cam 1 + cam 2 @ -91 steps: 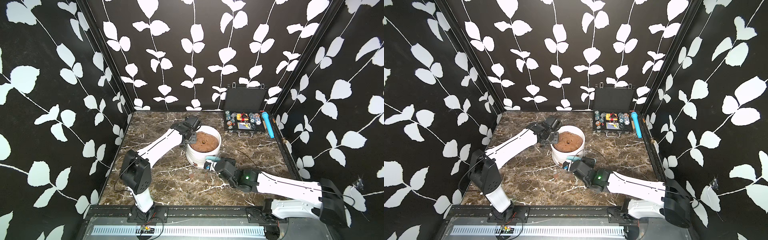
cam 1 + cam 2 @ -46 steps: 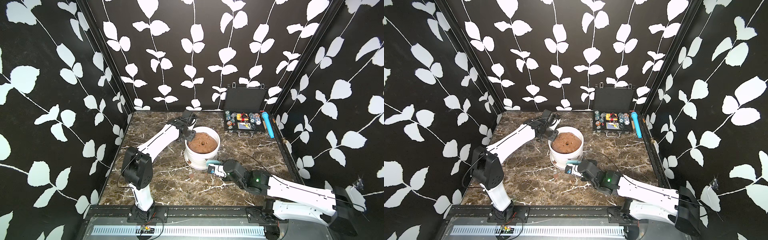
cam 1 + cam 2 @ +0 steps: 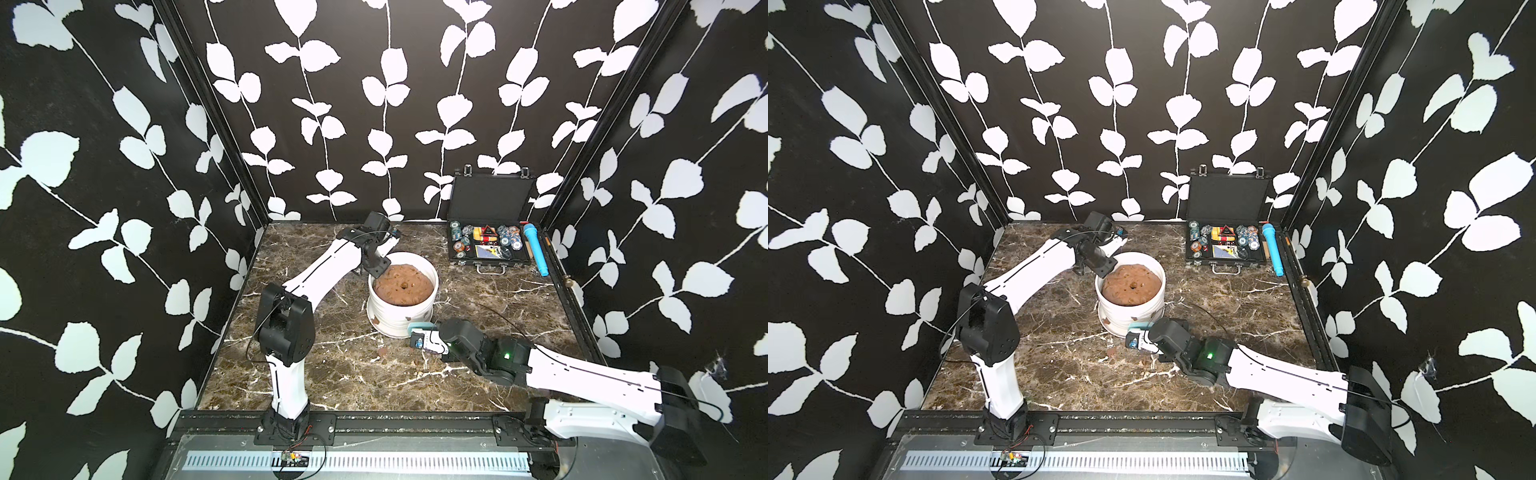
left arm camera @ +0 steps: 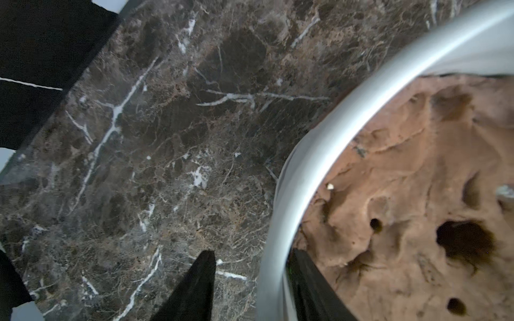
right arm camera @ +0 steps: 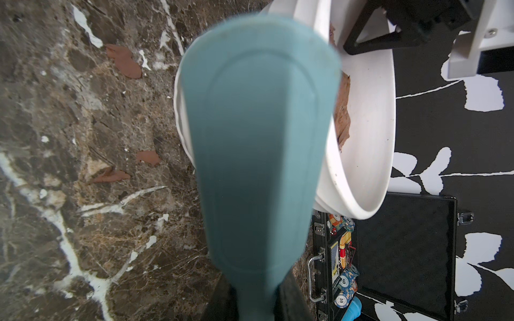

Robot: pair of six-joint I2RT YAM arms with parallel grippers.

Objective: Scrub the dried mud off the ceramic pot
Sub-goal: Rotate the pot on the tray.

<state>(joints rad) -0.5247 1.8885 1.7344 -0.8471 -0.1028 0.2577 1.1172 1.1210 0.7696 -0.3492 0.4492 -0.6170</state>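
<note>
Up close, the left gripper [image 4: 251, 253] stands spread across the rim of the ceramic pot [image 4: 306, 166]. One black finger is outside the wall with marble showing between them, and the other is inside, next to the soil mound [image 4: 403, 180]. Both fingers are cut off by the frame edge. The right gripper [image 5: 256, 300] pinches the narrow handle of a teal scrubber [image 5: 258, 139]. Its broad head sits low at the pot wall on the side facing the surface's near edge. The back of the head covers the contact, so I cannot tell whether it touches the ribs.

The dried mud [image 3: 376, 319] shows as small reddish-brown blotches on that near wall, and a few loose flakes lie on the marble tabletop [image 3: 332, 374] just beside the base.

The pot stands about mid-surface, somewhat nearer the far edge. Marble lies open between it and the left edge, crossed only by the left arm. Toward the near edge there is more open room, though the right arm lies low across it from the near right corner.

An open black chip case [image 3: 488, 245] fills the far right corner, with a blue microphone [image 3: 536, 249] just beside it along the right edge — both well apart from the pot. The pot's far wall shows its inner side in the top views.
</note>
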